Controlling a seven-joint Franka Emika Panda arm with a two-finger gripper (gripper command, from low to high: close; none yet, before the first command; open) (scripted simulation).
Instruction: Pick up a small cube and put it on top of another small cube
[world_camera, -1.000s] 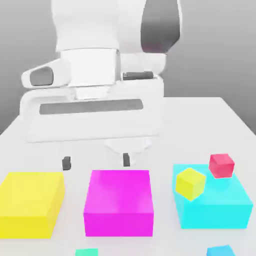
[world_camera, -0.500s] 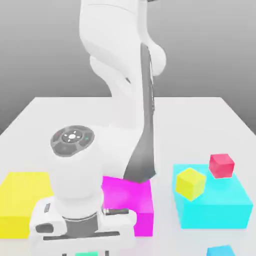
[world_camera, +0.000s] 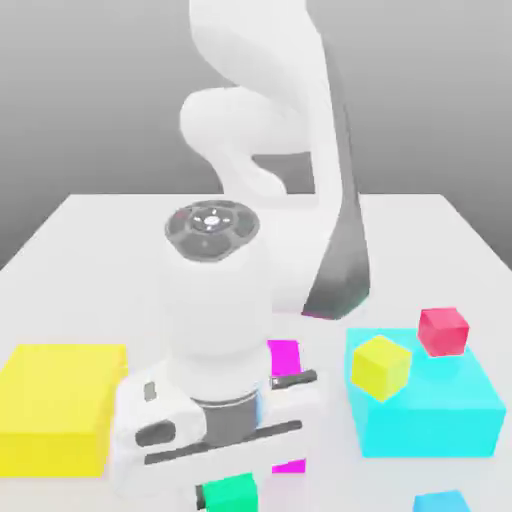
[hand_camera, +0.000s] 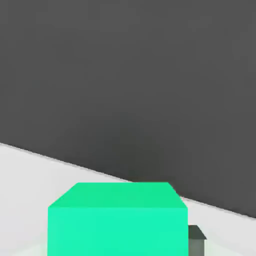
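Observation:
The small green cube (world_camera: 232, 497) sits at the exterior view's bottom edge, directly under my hand. My gripper (world_camera: 228, 490) is shut on it, and the cube looks raised a little off the table. In the hand view the green cube (hand_camera: 117, 220) is very close, with one dark fingertip (hand_camera: 196, 239) against its side. A small yellow cube (world_camera: 381, 366) and a small red cube (world_camera: 443, 331) rest on the big cyan block (world_camera: 440, 415) at the exterior view's right.
A big yellow block (world_camera: 55, 400) stands at the exterior view's left. My arm hides most of the big magenta block (world_camera: 285, 356) in the middle. A small blue cube (world_camera: 440, 502) lies at the bottom right. The white table (world_camera: 90, 260) extends behind.
My hand has come down in front of the magenta block, then shifted toward the exterior view's right and turned. The green cube has moved right and up with it.

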